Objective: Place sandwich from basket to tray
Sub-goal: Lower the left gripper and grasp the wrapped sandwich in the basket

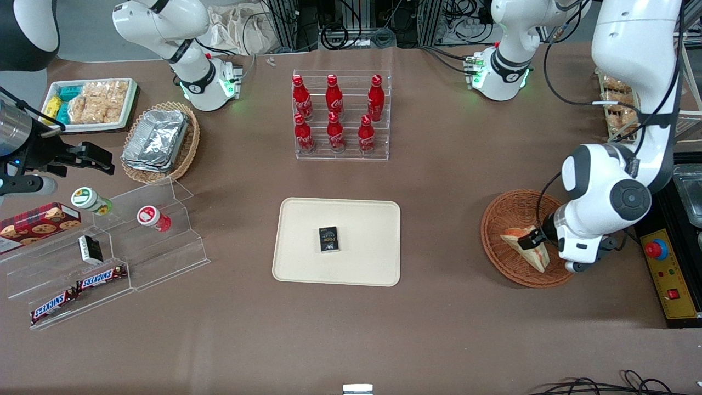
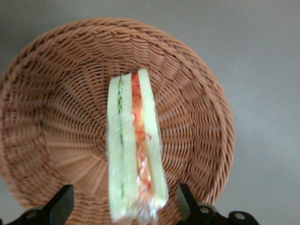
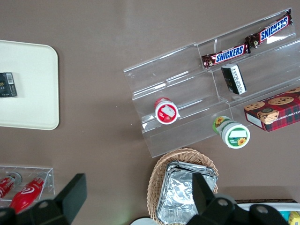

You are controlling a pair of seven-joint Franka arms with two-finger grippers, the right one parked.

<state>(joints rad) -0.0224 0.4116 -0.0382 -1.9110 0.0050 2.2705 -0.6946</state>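
Observation:
The sandwich (image 1: 515,239), a clear-wrapped wedge of white bread with red and green filling, lies in the reddish-brown wicker basket (image 1: 495,218) toward the working arm's end of the table. My left gripper (image 1: 535,239) is above the basket, open. Its two black fingers (image 2: 62,205) appear on either side of the wide end of the sandwich (image 2: 136,140), with a gap showing on each side. The basket (image 2: 51,108) weave surrounds the sandwich. The cream tray (image 1: 362,263) lies flat mid-table, beside the basket toward the parked arm's end.
A small black box (image 1: 328,240) sits on the tray. A clear rack of red cola bottles (image 1: 341,115) stands farther from the front camera than the tray. A yellow control box with a red button (image 1: 664,274) lies beside the basket.

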